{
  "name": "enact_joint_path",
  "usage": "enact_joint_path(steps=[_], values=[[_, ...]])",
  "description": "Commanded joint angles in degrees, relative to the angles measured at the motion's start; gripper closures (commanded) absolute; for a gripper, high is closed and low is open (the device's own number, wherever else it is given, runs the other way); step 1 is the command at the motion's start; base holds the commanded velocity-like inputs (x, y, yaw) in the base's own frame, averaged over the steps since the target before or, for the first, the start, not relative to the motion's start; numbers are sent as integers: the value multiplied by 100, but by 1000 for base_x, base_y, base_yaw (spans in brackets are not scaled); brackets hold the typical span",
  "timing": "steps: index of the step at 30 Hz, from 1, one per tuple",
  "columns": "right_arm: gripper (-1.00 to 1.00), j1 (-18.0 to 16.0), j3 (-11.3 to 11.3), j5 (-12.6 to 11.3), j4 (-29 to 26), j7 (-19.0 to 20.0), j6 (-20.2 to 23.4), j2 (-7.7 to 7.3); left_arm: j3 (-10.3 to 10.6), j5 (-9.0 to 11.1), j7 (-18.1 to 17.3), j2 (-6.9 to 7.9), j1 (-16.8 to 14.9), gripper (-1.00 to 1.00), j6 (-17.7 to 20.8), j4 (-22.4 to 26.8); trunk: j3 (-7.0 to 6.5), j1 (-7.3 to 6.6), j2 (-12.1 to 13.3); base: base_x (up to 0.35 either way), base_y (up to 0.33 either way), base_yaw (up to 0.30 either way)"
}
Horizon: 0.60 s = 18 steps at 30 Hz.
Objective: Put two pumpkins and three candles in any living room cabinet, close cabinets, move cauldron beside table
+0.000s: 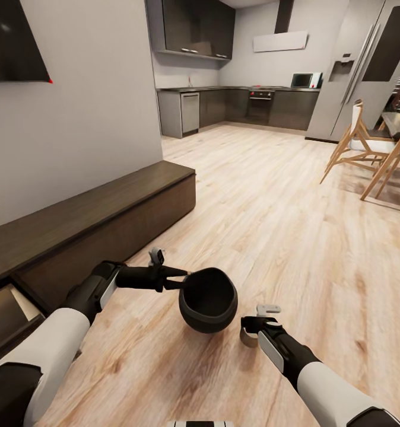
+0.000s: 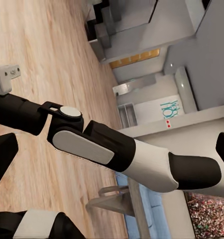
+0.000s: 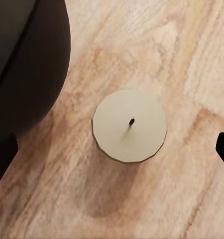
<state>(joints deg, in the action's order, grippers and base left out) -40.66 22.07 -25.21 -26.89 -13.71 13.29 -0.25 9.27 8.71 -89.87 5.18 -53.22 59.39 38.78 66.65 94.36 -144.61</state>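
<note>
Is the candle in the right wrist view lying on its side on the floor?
No. The candle stands upright on the wooden floor, its round top and dark wick facing the camera, beside the black cauldron.

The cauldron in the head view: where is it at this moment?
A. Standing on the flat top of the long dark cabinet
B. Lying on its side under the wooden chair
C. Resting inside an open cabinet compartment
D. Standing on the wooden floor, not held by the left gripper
D. The left gripper is open and not holding the cauldron, which stands on the wood floor, beside the cabinet.
</note>
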Motion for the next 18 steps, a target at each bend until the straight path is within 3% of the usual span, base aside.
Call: enact_joint_path(steps=[1, 7, 18], values=[[-100, -3, 34, -29, -10, -44, 30, -3, 31, 36, -13, 96, -4, -100, 61, 2, 5, -1, -2, 11, 0, 0], [-100, -3, 28, -21, 3, -44, 47, -20, 30, 42, -13, 240, -4, -100, 61, 6, 5, -1, -2, 5, 0, 0], [-100, -3, 20, -26, 86, -60, 51, -36, 22, 48, -13, 294, -4, -100, 61, 0, 5, -1, -2, 50, 69, 0]])
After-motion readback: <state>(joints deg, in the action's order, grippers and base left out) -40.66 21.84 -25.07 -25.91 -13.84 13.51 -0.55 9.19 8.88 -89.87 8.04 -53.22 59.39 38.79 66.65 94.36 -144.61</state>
